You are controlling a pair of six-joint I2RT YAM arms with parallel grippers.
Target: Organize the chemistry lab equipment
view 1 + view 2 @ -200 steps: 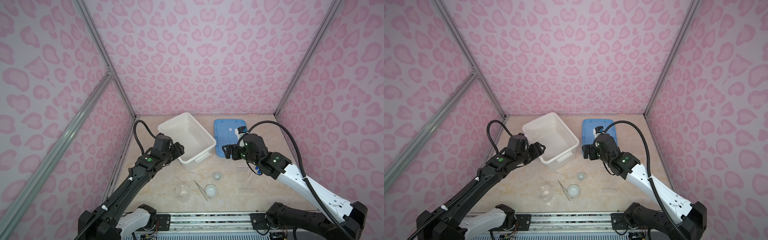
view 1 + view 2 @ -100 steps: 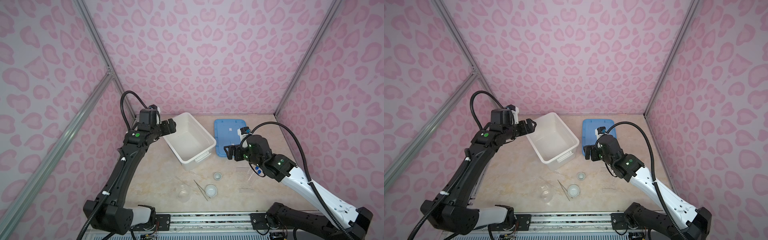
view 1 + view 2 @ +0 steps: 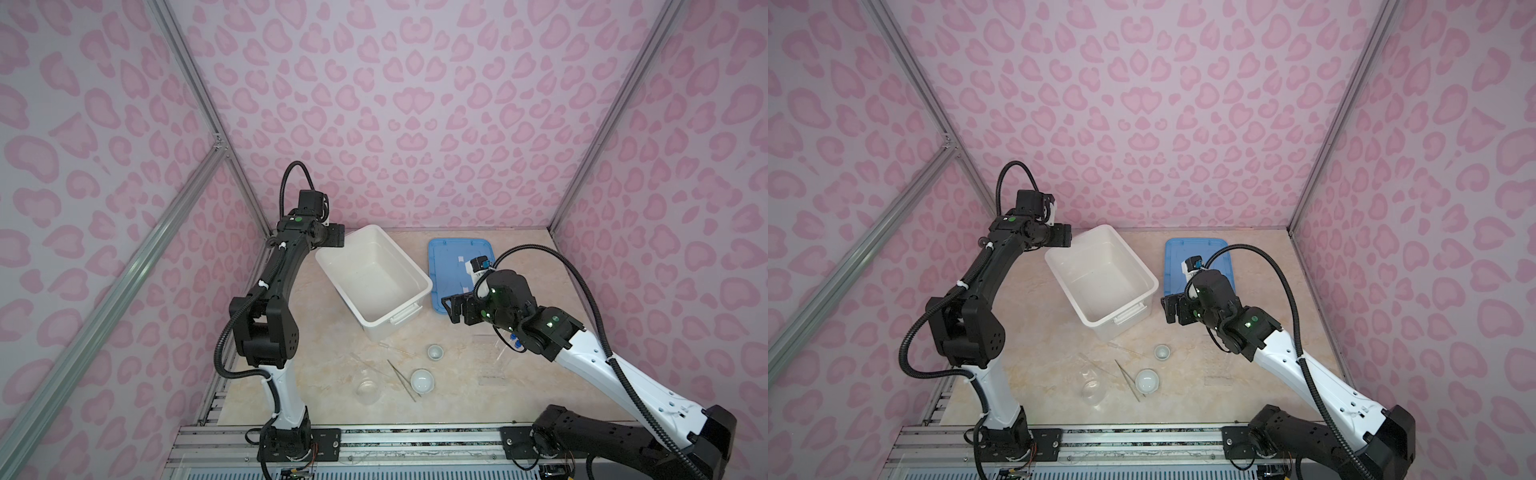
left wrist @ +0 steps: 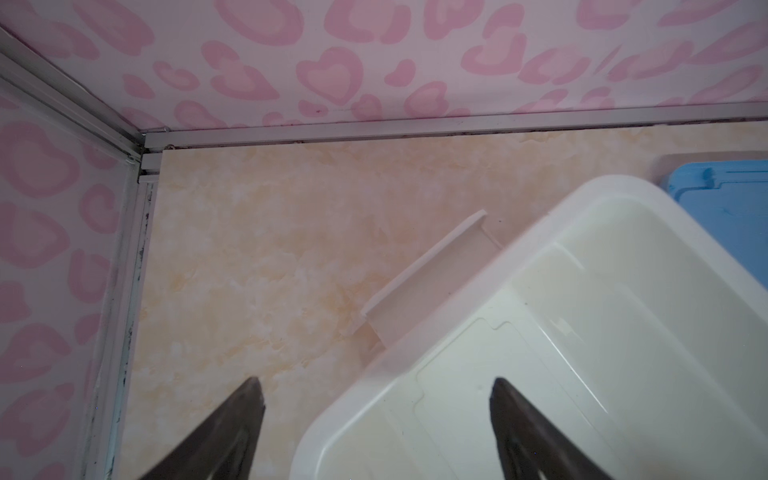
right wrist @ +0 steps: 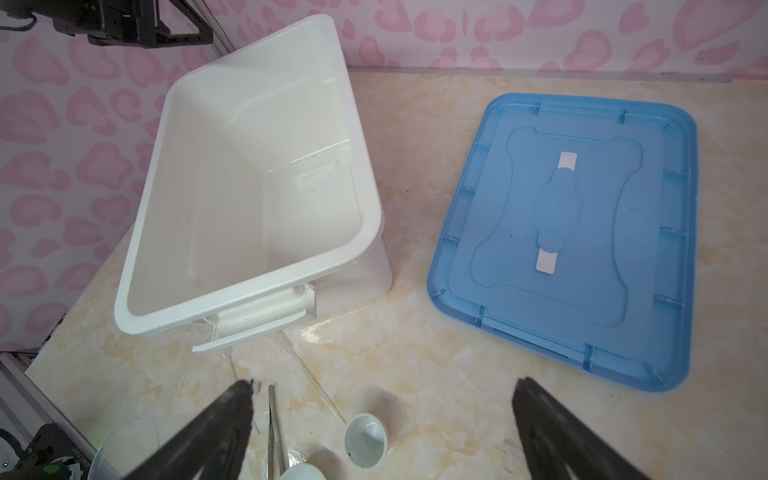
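**Top views.** The left gripper [image 3: 334, 240] is raised over the far-left corner of the white box [image 3: 428, 286]. Its fingers are spread wide with nothing between them. The right gripper [image 3: 451, 309] hovers at the near edge of the blue lid [image 3: 451, 257], just right of the box, and is likewise wide and empty. The equipment lies on the table [image 3: 324, 353] nearer than the box:
- The smaller dish [image 3: 435, 352] and the larger dish [image 3: 422, 380] sit close together.
- The tweezers [image 3: 401, 374] are just left of the larger dish.
- The glass vessel [image 3: 368, 388] is further left.
- The droppers [image 3: 397, 351] are faint, between the box and the dishes.
- The clear rack [image 3: 492, 363] is to the right, partly under the right arm.
- Only the blue caps of the tubes [image 3: 515, 337] can be made out.

Both top views agree on this layout.

**Left wrist view.** The left gripper [image 4: 376, 395] has its fingers [image 4: 245, 415] far apart. They straddle the box corner [image 4: 540, 224] without touching it. A corner of the lid [image 4: 727, 195] shows beyond the box.

**Right wrist view.** The right gripper [image 5: 384, 386] has its fingers [image 5: 540, 415] wide apart and holds nothing. The box [image 5: 257, 286] is empty, and the lid [image 5: 582, 208] lies flat beside it. The smaller dish [image 5: 365, 440], the tweezers [image 5: 272, 424] and a dropper [image 5: 316, 386] lie below the gripper.
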